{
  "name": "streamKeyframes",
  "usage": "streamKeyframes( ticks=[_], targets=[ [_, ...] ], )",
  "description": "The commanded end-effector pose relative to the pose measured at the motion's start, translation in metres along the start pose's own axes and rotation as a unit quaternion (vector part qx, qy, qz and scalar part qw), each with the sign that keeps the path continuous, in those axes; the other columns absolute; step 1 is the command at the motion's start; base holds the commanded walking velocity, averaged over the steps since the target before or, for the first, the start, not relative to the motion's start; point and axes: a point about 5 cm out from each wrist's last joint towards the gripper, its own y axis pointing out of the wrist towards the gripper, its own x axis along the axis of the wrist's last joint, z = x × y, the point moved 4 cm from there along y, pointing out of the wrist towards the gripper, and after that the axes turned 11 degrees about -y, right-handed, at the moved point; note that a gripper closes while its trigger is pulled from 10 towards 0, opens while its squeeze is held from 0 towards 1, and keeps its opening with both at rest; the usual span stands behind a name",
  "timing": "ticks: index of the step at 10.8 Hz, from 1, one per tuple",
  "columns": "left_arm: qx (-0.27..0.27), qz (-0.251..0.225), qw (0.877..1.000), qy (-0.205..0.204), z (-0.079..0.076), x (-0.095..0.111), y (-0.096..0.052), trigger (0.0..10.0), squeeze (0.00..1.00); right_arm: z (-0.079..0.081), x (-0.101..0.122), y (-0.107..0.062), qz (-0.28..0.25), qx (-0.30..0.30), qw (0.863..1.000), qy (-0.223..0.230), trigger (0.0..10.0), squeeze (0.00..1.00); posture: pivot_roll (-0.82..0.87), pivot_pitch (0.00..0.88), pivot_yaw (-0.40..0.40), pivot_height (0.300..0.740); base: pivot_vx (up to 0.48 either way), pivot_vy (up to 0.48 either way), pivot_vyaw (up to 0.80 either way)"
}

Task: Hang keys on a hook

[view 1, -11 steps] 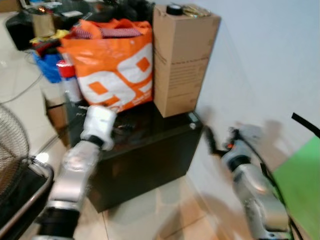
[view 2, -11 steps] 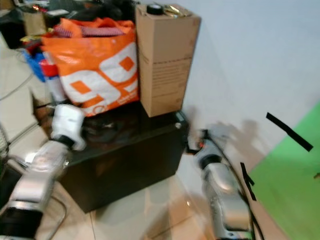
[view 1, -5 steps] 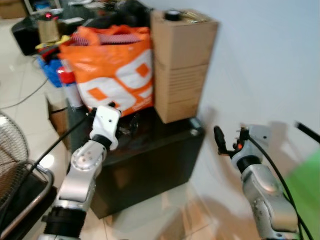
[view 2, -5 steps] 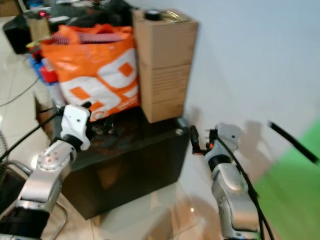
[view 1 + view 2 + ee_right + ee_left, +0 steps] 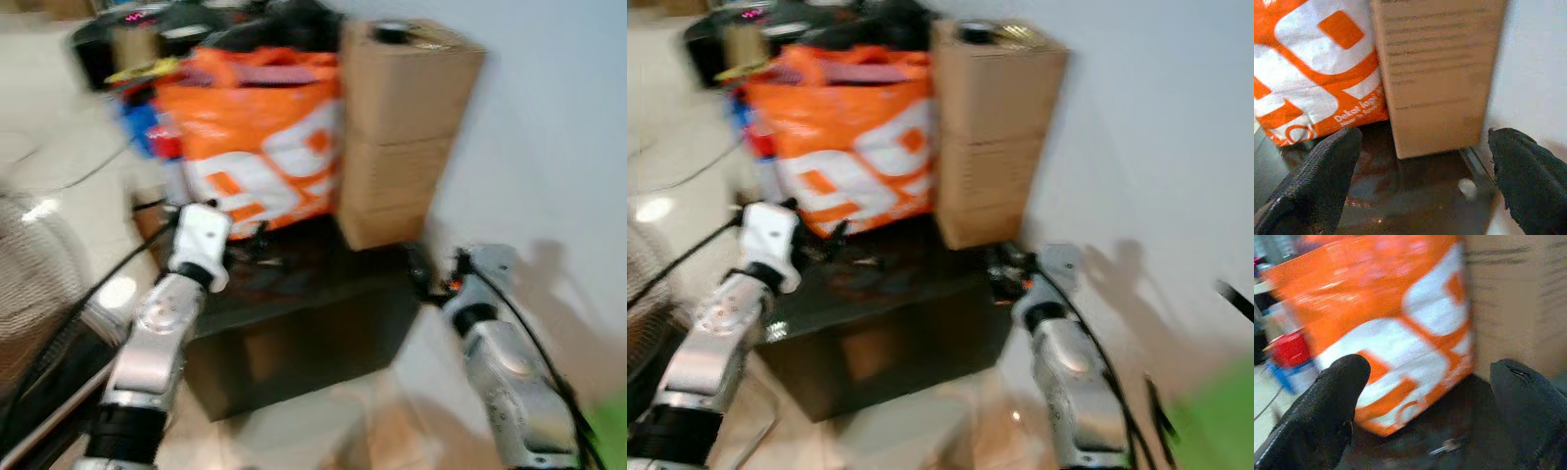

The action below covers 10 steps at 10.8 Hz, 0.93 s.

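Item: approach to the low black tabletop [image 5: 294, 323]. Compared with half a second ago my head views have panned and blurred; I read that as my camera swinging, not the goods moving. The orange bag [image 5: 260, 147] and cardboard box [image 5: 407, 127] now sit more central, so I judge I am closing on the pickup spot.

Item: left gripper [image 5: 1425, 406]. Jaws wide apart, nothing between them. It has come forward over the tabletop, facing the orange bag, with the box at 3 o'clock of the bag.

Item: keys [image 5: 1447, 446]. A small metallic piece lies on the dark surface at 6 o'clock of the bag, between my left fingers in the wrist view; too blurred to confirm, but I judge it is the keys. Not yet grasped.

Item: right gripper [image 5: 1420, 171]. Jaws wide apart, empty, held off the tabletop's corner by the white wall [image 5: 558, 147].

Item: hook. Not located; pickup comes first.
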Motion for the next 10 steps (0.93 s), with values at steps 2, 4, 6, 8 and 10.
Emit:
streamKeyframes(
  ticks=[2,4,6,8,10],
  targets=[
    [0.008,-0.002,1.000,0.005,0.0068,0.0024,-0.0008,10.0,0.03,0.0073,0.0016,0.0028,-0.002,0.012,1.000,0.001,10.0,1.00,-0.07,0.000,-0.017,0.740,0.315,0.000,0.80],
    [0.007,-0.002,1.000,0.005,0.0066,0.0022,-0.0006,10.0,0.03,0.0040,0.0009,0.0034,-0.001,0.000,1.000,0.001,10.0,1.00,-0.07,0.000,-0.018,0.740,0.317,0.000,0.00],
    [0.007,-0.002,1.000,0.005,0.0066,0.0023,-0.0001,10.0,0.03,0.0019,0.0002,0.0042,0.001,-0.004,1.000,-0.002,10.0,1.00,-0.07,0.000,-0.020,0.740,0.315,0.000,0.00],
    [0.007,-0.003,1.000,0.005,0.0064,0.0027,0.0002,10.0,0.04,0.0033,0.0003,0.0050,0.001,-0.002,1.000,-0.002,10.0,1.00,-0.07,0.000,-0.021,0.740,0.319,0.000,0.00],
    [0.006,-0.004,1.000,0.005,0.0055,0.0030,0.0004,10.0,0.04,0.0047,0.0002,0.0055,0.000,0.001,1.000,-0.004,10.0,1.00,-0.07,0.000,-0.022,0.740,0.319,0.000,0.00]
  ],
)
